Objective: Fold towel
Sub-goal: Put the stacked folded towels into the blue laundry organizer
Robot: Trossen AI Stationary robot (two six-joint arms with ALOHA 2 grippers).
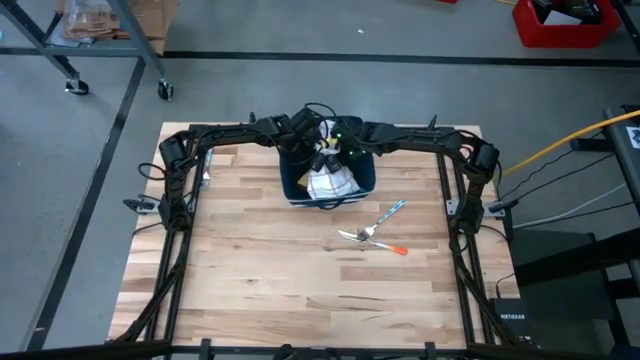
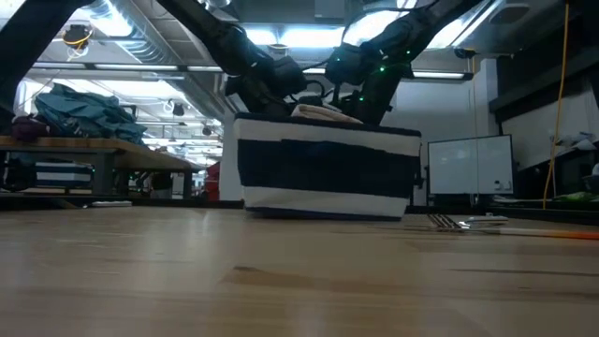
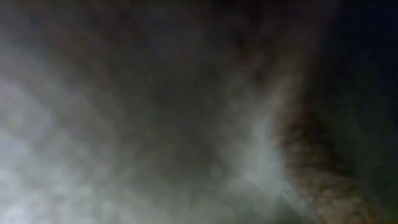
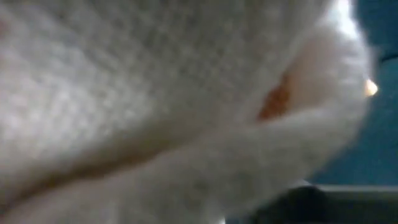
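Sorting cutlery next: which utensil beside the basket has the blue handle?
The blue-handled utensil, lying slanted and farthest back on the table, toward the basket. The orange-tipped utensil lies nearer the front edge.

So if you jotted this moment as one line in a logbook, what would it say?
stage: both arms down in basket | towel: bunched inside basket, unfolded | left pincer, right pincer: over towel | fork: on table

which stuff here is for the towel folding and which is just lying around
For the job:
- towel
- bin holding the towel
- left tool, over the bin
- right tool, over the bin

Lying about:
- fork
- orange-tipped utensil
- table
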